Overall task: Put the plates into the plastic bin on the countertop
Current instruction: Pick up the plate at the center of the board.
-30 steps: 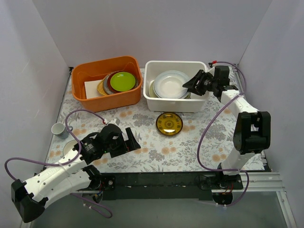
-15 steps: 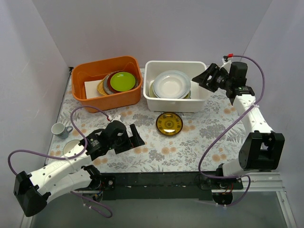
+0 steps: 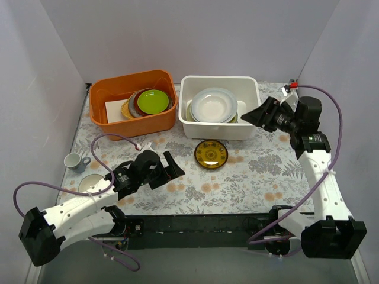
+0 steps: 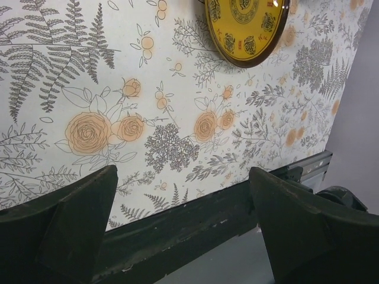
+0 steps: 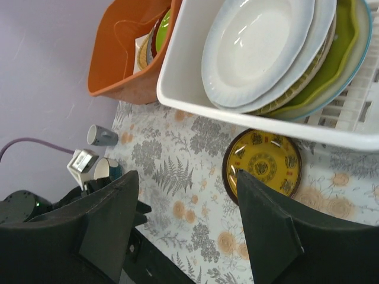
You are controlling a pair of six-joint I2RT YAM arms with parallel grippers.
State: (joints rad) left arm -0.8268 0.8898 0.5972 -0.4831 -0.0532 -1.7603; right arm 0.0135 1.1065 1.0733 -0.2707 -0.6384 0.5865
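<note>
left gripper (image 4: 182,177): wide, empty; may skid the flat gold plate (image 3: 211,154)
right gripper (image 5: 186,177): apart, empty; could clip the plastic bin (image 3: 220,130)

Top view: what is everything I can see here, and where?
plastic bin: one, white, back centre of the countertop
stacked plates: several, white on top, inside the bin
small plate: one, yellow, dark rim, on the countertop before the bin
cream-inside bowl: one, left edge, beside the arm
cup: one, pale, left side
orange tub: one, back left
other plates: a few, green on top, in the orange tub
left gripper: one, black, open, empty
right gripper: one, black, open, right of the bin
</note>
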